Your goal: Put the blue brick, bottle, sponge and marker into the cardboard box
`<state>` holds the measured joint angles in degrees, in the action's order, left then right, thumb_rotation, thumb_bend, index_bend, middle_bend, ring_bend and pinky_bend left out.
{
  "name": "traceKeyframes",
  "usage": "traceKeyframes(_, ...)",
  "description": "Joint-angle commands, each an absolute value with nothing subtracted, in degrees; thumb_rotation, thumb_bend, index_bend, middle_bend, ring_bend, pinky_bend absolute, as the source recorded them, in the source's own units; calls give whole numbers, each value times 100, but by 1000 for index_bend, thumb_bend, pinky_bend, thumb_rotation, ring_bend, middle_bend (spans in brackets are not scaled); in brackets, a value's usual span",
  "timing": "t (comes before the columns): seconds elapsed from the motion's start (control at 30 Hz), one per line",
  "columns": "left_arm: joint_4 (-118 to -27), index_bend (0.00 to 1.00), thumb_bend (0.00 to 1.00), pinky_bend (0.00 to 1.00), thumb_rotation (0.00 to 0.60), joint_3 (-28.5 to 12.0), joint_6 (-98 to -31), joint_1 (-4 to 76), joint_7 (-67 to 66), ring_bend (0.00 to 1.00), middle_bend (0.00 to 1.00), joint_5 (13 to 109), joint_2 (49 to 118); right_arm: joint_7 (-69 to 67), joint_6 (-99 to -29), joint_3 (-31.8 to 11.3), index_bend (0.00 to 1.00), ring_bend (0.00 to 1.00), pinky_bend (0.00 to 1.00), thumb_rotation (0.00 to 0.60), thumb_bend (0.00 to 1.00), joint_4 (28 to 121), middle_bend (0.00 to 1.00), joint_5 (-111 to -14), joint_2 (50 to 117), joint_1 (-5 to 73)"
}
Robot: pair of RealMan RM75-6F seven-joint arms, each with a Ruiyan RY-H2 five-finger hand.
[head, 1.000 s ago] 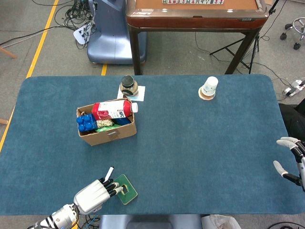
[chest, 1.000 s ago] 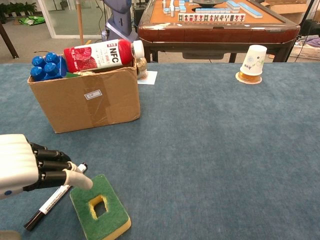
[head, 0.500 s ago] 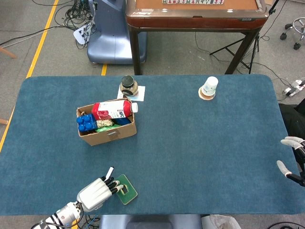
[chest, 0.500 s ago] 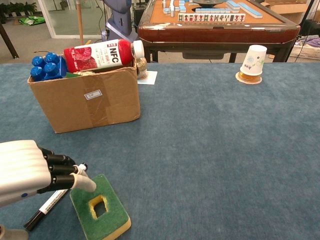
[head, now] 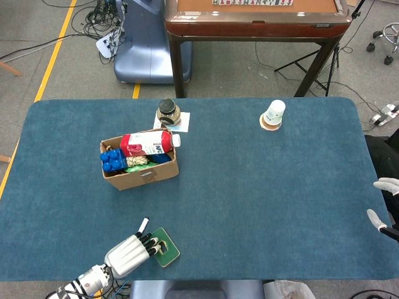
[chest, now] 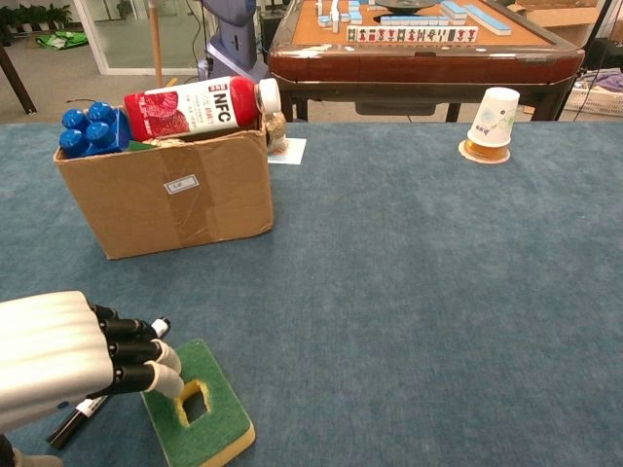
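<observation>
Closest to the robot, the left hand (chest: 58, 365) sits low at the front edge of the blue table (head: 262, 199). Its fingers (chest: 136, 352) are curled in and their tips rest on the near corner of the green sponge (chest: 200, 413). The hand does not hold the sponge. The sponge lies flat on the table, green on top and yellow below, with a small hole in its middle. Just beside it, partly under the hand, lies the black marker (chest: 73, 421) with its white tip pointing away from the robot.

Far off at the table's right edge, the right hand (head: 383, 205) peeks in. Only some white fingers show, spread apart, and nothing is in them.

Further back on the left stands the cardboard box (chest: 170, 199). The blue brick (chest: 90, 131) sits in its left end and sticks up over the rim. The red bottle (chest: 200, 107) lies on its side across the top of the box, its white cap past the right wall.

Behind the box is a jar (head: 168, 112) on a white paper (head: 182, 121). Near the far edge, to the right, a paper cup (chest: 494, 119) stands upside down on a round brown coaster (chest: 482, 152).
</observation>
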<state>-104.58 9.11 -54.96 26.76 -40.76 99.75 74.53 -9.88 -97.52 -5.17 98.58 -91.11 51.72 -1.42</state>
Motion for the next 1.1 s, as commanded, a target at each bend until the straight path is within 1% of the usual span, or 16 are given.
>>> traceKeyframes(0.03, -10353, 270, 107, 424, 600, 930, -5573, 2654, -4118, 224, 260, 10087, 7524, -986, -9749, -518, 323, 292, 411, 600, 235, 9860, 307, -9118, 5173, -141)
traceKeyframes(0.07, -10311, 274, 107, 435, 600, 933, -5614, 2654, -4091, 238, 287, 10148, 7556, -984, -9747, -518, 323, 292, 411, 600, 235, 9859, 307, -9119, 5175, -141)
traceKeyframes(0.1, -10277, 280, 107, 463, 600, 937, -5636, 2661, -4065, 272, 344, 10196, 7574, -982, -9744, -519, 323, 292, 411, 600, 235, 9857, 307, -9121, 5177, -140)
traceKeyframes(0.13, -10251, 287, 107, 507, 600, 940, -5650, 2670, -4033, 326, 428, 10232, 7584, -980, -9742, -520, 323, 292, 411, 600, 235, 9856, 307, -9121, 5179, -139)
traceKeyframes(0.17, -10223, 290, 107, 531, 600, 948, -5666, 2680, -3985, 356, 474, 10274, 7594, -978, -9738, -522, 323, 292, 411, 600, 235, 9856, 307, -9120, 5181, -138)
traceKeyframes(0.23, -10171, 292, 107, 604, 600, 966, -5704, 2707, -3899, 451, 623, 10383, 7610, -977, -9732, -523, 323, 292, 411, 600, 236, 9859, 307, -9120, 5180, -136)
traceKeyframes(0.27, -10143, 293, 108, 631, 600, 983, -5722, 2722, -3828, 483, 670, 10439, 7613, -978, -9727, -525, 323, 292, 411, 600, 235, 9858, 307, -9117, 5181, -134)
traceKeyframes(0.33, -10103, 294, 107, 745, 600, 1009, -5738, 2752, -3712, 602, 825, 10522, 7623, -979, -9719, -525, 323, 292, 411, 600, 235, 9859, 307, -9117, 5178, -133)
traceKeyframes(0.4, -10053, 299, 107, 816, 600, 1024, -5744, 2793, -3602, 682, 919, 10604, 7641, -979, -9717, -525, 323, 292, 411, 600, 235, 9859, 307, -9125, 5179, -132)
traceKeyframes(0.47, -10009, 313, 107, 877, 600, 1033, -5751, 2830, -3456, 759, 985, 10656, 7676, -978, -9720, -522, 323, 292, 411, 600, 235, 9859, 307, -9137, 5179, -134)
traceKeyframes(0.53, -9967, 342, 107, 925, 600, 1022, -5757, 2851, -3393, 830, 1000, 10680, 7709, -978, -9721, -523, 323, 292, 411, 600, 235, 9859, 307, -9140, 5179, -135)
traceKeyframes(0.6, -9949, 357, 108, 948, 600, 1005, -5728, 2865, -3366, 858, 1000, 10647, 7733, -979, -9715, -524, 323, 292, 411, 600, 235, 9857, 307, -9137, 5180, -133)
traceKeyframes(0.9, -9930, 357, 107, 955, 600, 886, -5499, 2886, -3521, 865, 1000, 10290, 7770, -963, -9685, -518, 323, 292, 411, 600, 235, 9865, 307, -9154, 5180, -123)
traceKeyframes(1.1, -9863, 354, 107, 950, 600, 833, -5463, 2897, -3538, 862, 1000, 10161, 7823, -962, -9673, -520, 323, 292, 411, 600, 235, 9863, 307, -9150, 5181, -119)
